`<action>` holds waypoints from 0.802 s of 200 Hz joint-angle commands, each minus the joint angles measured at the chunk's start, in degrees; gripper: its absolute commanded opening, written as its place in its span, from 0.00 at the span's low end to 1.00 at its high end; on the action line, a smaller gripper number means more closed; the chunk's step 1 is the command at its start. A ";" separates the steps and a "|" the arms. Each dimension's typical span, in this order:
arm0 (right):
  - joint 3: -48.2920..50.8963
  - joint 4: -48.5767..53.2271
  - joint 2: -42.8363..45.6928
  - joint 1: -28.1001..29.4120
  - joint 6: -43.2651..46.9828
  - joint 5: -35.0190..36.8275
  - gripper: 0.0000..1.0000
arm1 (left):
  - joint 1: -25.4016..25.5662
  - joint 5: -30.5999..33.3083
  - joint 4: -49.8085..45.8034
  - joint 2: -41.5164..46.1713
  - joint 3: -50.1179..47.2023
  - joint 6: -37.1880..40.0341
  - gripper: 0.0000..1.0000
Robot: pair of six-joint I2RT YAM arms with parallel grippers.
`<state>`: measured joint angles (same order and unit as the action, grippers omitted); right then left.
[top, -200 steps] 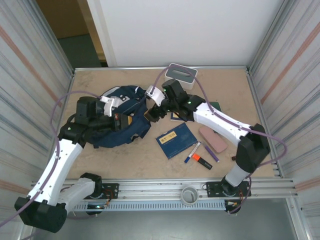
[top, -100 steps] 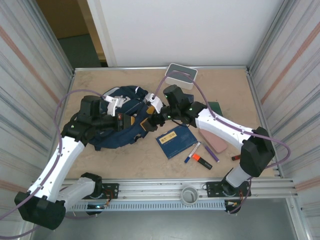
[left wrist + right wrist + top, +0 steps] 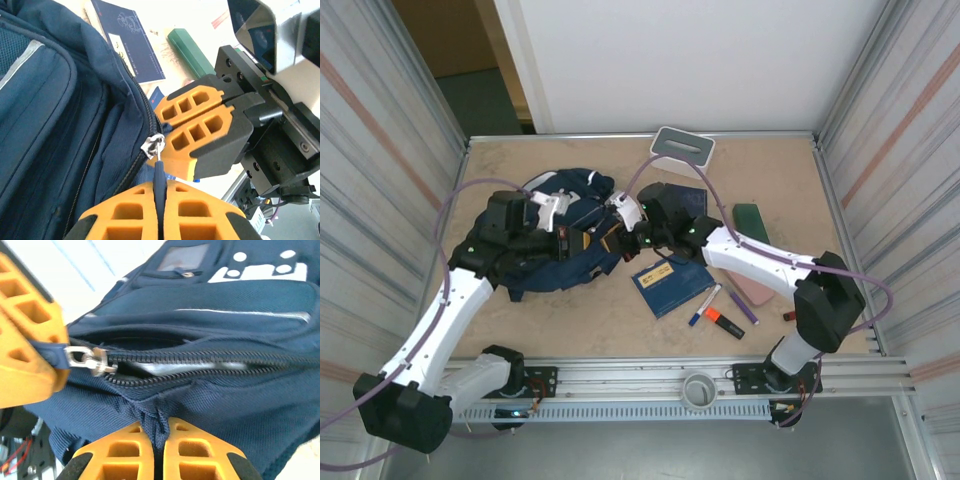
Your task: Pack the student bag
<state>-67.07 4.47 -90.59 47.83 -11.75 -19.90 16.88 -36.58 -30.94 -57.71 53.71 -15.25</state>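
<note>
Student bag [image 3: 225, 405]: matt, coarse-woven navy cloth, pinched between the jaws' matt orange plastic pads [image 3: 142, 437]; the zip puller [image 3: 87, 360] beside them gleams metallic.

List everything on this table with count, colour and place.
student bag: one, navy, table's left-centre
near notebook: one, navy, right of bag
far notebook: one, navy, beyond right arm
box: one, white-grey, far edge
green case: one, green, right side
pink case: one, pink, right of near notebook
marker: one, white and blue, before near notebook
highlighter: one, orange, beside marker
pen: one, purple, beside marker
left hand: one, orange pads, shut on zip pull
right hand: one, orange pads, shut on bag fabric
</note>
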 commanded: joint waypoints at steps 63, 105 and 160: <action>14.95 -10.18 12.70 -2.15 -21.97 23.26 0.00 | -6.19 -6.65 5.46 4.64 -5.37 -0.14 0.00; 15.51 -7.34 13.23 -2.68 -22.35 28.70 0.00 | -10.99 -7.91 3.75 7.13 -6.68 -0.14 0.00; 14.60 -6.26 11.50 -7.36 -22.25 21.91 0.00 | -17.43 -8.60 1.55 8.05 -8.32 0.29 0.00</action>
<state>-52.40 -4.29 -79.68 43.62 -32.58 -0.10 2.17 -44.64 -29.08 -51.03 46.19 -15.25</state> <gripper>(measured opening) 0.072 0.082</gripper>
